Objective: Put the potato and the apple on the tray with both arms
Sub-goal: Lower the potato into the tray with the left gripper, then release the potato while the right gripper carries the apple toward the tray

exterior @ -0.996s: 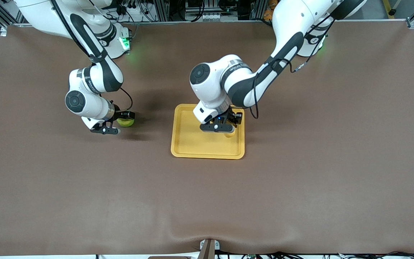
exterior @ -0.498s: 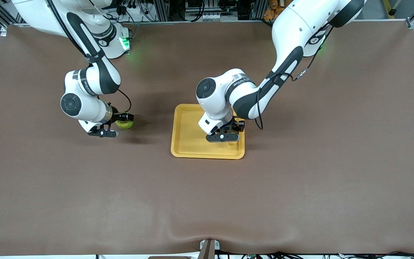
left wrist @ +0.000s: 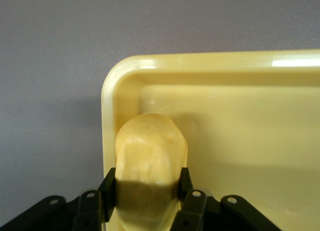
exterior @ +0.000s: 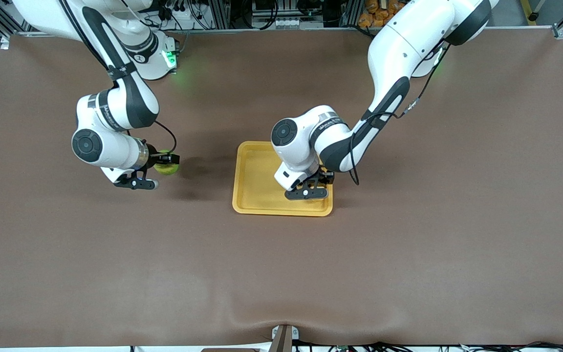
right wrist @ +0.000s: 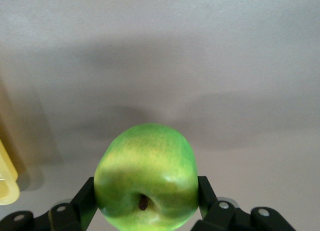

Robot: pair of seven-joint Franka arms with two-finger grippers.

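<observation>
The yellow-orange tray [exterior: 254, 195] lies mid-table. My left gripper [exterior: 317, 187] hangs low over the tray's corner that is nearest the front camera, at the left arm's end. It is shut on the potato [left wrist: 150, 151], a lumpy yellow oval pinched between the black fingers [left wrist: 108, 191]. From the left wrist the gripper [left wrist: 146, 188] looks down on the tray's rim [left wrist: 200, 61] and floor, and I cannot tell whether the potato touches them. My right gripper [exterior: 163, 165] is shut on the green apple [exterior: 168, 169], over bare table beside the tray, toward the right arm's end. In the right wrist view the apple [right wrist: 147, 171] fills that gripper [right wrist: 146, 196].
A brown mat [exterior: 408, 244] covers the whole table. A strip of the tray's rim [right wrist: 7, 183] shows at the edge of the right wrist view. Both arm bases and cables stand along the table's edge farthest from the front camera.
My left gripper has carried the potato down and toward the tray's front-camera corner. My right arm has shifted slightly toward its own end of the table, apple still gripped.
</observation>
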